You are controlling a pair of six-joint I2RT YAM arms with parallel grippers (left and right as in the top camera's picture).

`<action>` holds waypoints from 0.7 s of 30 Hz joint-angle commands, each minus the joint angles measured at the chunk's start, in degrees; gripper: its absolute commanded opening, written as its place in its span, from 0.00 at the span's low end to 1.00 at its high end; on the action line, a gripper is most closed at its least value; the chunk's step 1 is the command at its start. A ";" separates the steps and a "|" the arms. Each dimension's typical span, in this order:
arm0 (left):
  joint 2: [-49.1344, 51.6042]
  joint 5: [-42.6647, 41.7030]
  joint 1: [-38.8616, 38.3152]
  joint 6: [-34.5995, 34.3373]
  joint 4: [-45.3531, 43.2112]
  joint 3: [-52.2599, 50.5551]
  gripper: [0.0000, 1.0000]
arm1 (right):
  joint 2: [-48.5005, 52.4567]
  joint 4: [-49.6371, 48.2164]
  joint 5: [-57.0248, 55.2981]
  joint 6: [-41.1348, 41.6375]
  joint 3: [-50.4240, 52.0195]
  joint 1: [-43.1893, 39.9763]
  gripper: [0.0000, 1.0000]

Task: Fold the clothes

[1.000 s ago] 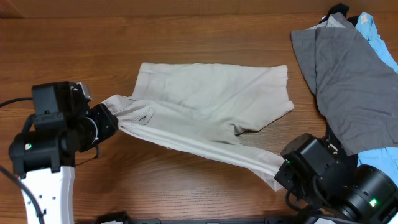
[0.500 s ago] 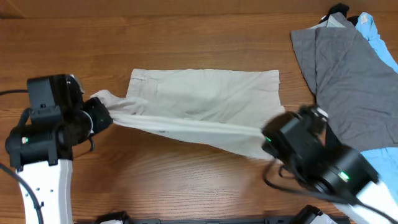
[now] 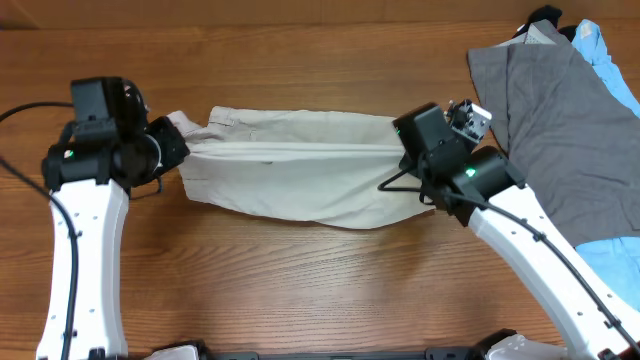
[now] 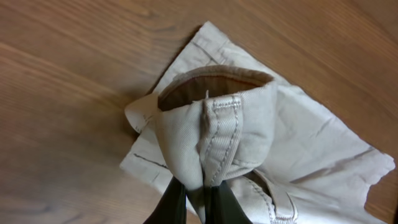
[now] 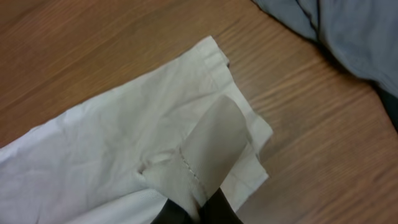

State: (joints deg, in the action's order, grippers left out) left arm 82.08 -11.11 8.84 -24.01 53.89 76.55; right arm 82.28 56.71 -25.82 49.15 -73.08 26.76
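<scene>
On the table (image 3: 300, 290), folded khaki shorts (image 3: 300, 182)

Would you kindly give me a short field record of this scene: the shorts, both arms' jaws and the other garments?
shorts: khaki, doubled over lengthwise on the table, stretched between both arms
left jaws: shut on the waistband end
right jaws: shut on the leg-hem end
grey garment: far right, apart from the shorts
light blue garment: partly under the grey one

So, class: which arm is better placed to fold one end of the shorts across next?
Probably the right: its jaws pinch the shorts at the hem end, and carrying that leftward avoids the grey garment nearby.
</scene>
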 commanded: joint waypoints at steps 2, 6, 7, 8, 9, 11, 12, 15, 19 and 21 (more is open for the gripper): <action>4.76 7.08 1.27 -0.92 -6.27 1.92 0.04 | 2.23 -5.42 -2.73 -8.79 -0.81 -7.06 0.04; 8.83 7.08 -0.04 -1.77 -11.58 1.92 0.04 | 5.70 -11.50 0.07 -11.17 -0.81 -8.87 0.04; 9.92 7.08 -0.59 -1.81 -13.09 1.92 0.04 | 7.02 -12.83 0.22 -11.72 -0.81 -8.90 0.04; 10.56 7.08 -0.83 -1.81 -13.99 1.92 0.04 | 7.67 -13.29 0.22 -11.72 -0.81 -8.90 0.04; 11.43 7.10 -1.31 -1.92 -15.21 1.92 0.04 | 8.61 -13.84 0.22 -11.72 -0.81 -8.90 0.04; 13.09 7.15 -2.25 -1.92 -17.38 1.92 0.04 | 10.80 -14.97 0.20 -11.74 -0.81 -9.01 0.04; 13.79 7.26 -2.67 -1.95 -18.25 1.92 0.04 | 12.09 -15.58 0.20 -11.72 -0.81 -9.29 0.04; 16.20 7.67 -3.89 -1.95 -21.33 1.92 0.04 | 15.19 -17.14 0.26 -11.72 -0.81 -10.27 0.04; 19.02 8.76 -4.52 -1.99 -24.96 1.92 0.04 | 19.08 -20.57 0.66 -13.35 -0.81 -11.26 0.04; 20.04 8.76 -4.55 -2.10 -26.56 1.92 0.04 | 20.11 -22.45 0.66 -13.64 -0.81 -11.43 0.04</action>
State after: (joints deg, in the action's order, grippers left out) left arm 100.29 -8.32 3.33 -25.54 29.36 76.88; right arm 100.90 35.57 -20.12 37.26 -73.08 17.67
